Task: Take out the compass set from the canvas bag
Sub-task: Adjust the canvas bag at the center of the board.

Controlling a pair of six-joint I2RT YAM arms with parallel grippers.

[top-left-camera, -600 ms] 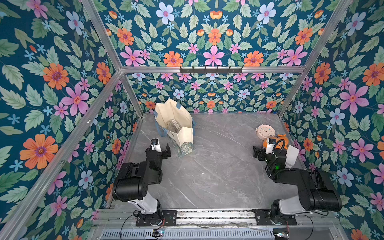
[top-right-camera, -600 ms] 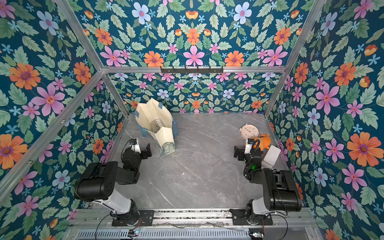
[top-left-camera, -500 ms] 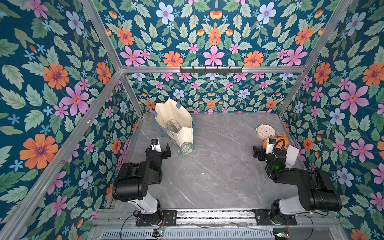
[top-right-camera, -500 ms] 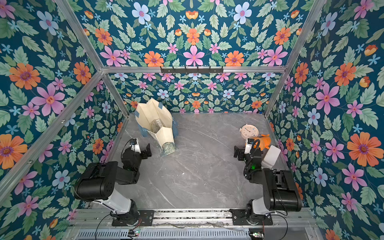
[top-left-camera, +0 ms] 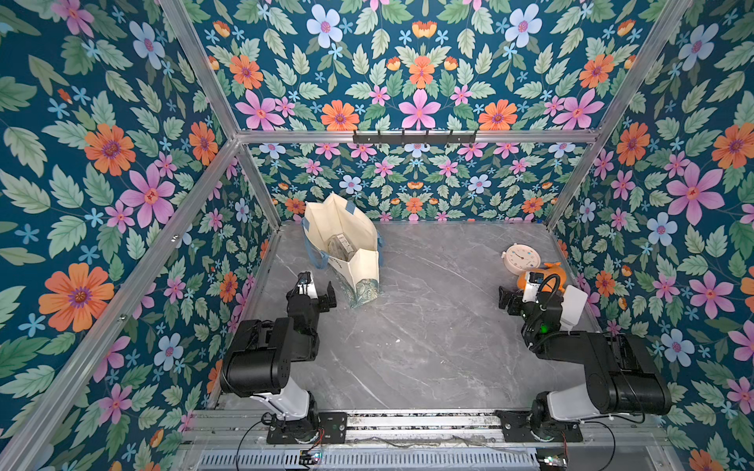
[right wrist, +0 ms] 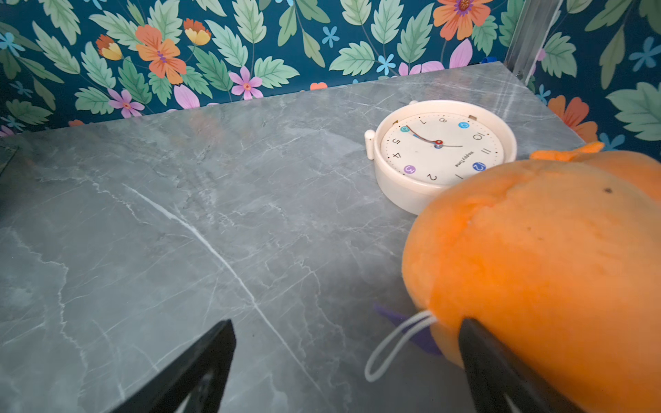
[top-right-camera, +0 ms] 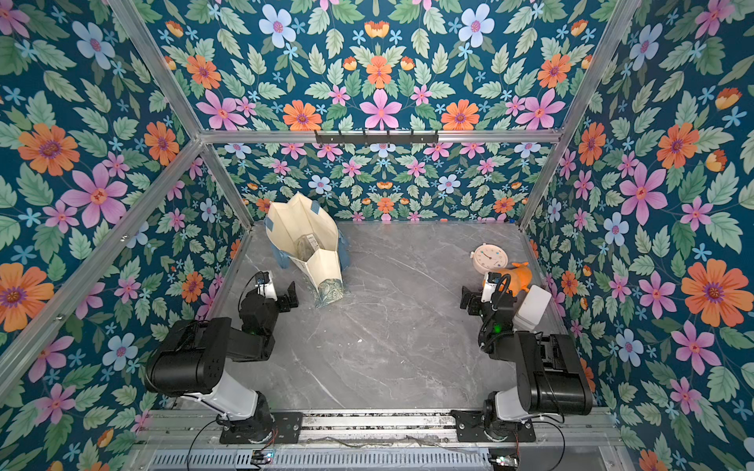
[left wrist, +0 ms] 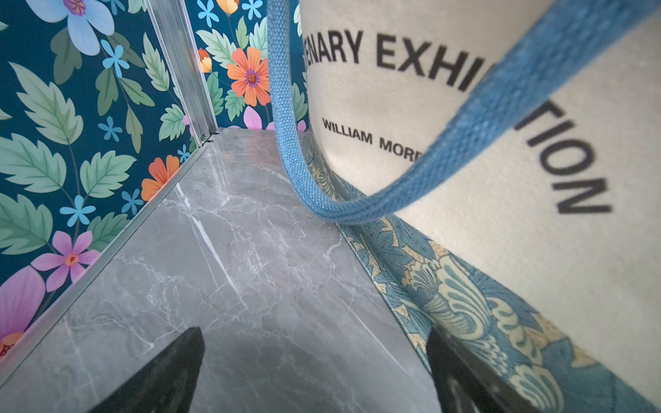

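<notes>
Note no change from half a second back: both arms, the bag and the loose items hold the same places. Treat the task as not yet begun.

The left gripper sits low beside the bag's base, jaws wide apart and empty. The right gripper sits well apart from the bag, jaws wide apart and empty. One of its fingers is just beside the plush; you cannot tell whether they touch.

The compass set lies inside the bag. It shows through the open mouth as a clear flat case with a label.

The bag is cream canvas and stands upright. A woven blue strap hangs slack, and a leaf-print band runs along the base. The table is smooth grey marble. The clock is round, hard and cream.
</notes>
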